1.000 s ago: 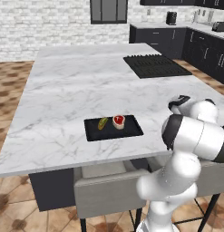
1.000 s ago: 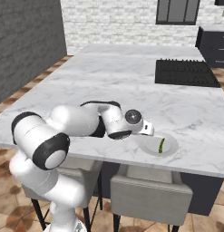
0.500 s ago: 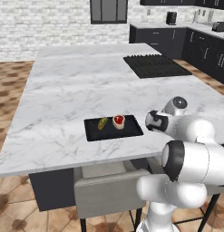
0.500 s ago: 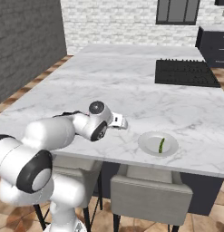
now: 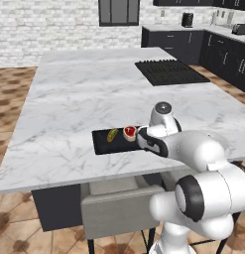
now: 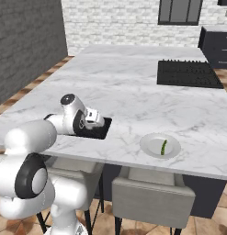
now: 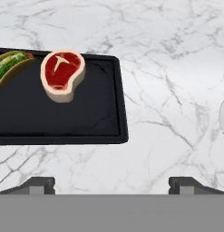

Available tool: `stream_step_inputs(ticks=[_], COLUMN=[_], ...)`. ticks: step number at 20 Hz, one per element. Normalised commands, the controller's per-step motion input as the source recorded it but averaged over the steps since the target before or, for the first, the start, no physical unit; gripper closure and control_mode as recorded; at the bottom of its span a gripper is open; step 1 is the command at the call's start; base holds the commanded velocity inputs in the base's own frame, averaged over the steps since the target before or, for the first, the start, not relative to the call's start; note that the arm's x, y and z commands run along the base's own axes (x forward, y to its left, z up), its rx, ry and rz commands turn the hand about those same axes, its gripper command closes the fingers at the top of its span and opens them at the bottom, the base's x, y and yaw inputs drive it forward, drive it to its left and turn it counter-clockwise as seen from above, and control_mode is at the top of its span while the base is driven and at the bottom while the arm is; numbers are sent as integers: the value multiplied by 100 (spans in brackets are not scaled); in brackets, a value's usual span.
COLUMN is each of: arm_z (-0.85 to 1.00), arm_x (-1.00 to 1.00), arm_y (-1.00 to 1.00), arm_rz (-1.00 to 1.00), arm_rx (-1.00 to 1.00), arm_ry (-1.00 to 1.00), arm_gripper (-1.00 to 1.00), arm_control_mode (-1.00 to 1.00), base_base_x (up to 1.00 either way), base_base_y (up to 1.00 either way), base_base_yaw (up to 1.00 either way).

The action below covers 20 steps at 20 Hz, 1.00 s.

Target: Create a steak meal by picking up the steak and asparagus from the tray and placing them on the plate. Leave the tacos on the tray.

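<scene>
The steak (image 7: 62, 74) lies on the black tray (image 7: 86, 122), with the taco (image 7: 9, 67) just beside it at 9 o'clock. The asparagus (image 6: 163, 146) rests on the white plate (image 6: 151, 148), well apart from the tray. The gripper (image 7: 111, 183) hovers over the marble counter (image 7: 168, 68) beside the tray's edge, its fingers spread wide and holding nothing.

The white arm folds low and forward over the desk's near edge, elbow bulging toward the cameras, wrist level. The tool (image 7: 111, 183) hangs empty, its two dark fingertips (image 7: 38, 184) spread wide apart and holding nothing.
</scene>
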Motion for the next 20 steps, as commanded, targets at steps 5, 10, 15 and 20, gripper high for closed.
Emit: stream_step_inputs(ticks=[5, 10, 15, 20], arm_z=[0, -2, -13, -34], arm_x=[9, 29, 34, 22], arm_y=[60, 14, 0, 0], arm_rz=[0, 0, 0, 0], arm_rx=[0, 5, 11, 9], arm_ry=[12, 10, 2, 0], arm_gripper=[-100, -100, -100, -100], arm_control_mode=[-100, -100, -100, -100], base_base_x=[0, 0, 0, 0], base_base_y=[0, 0, 0, 0], base_base_yaw=[0, 0, 0, 0])
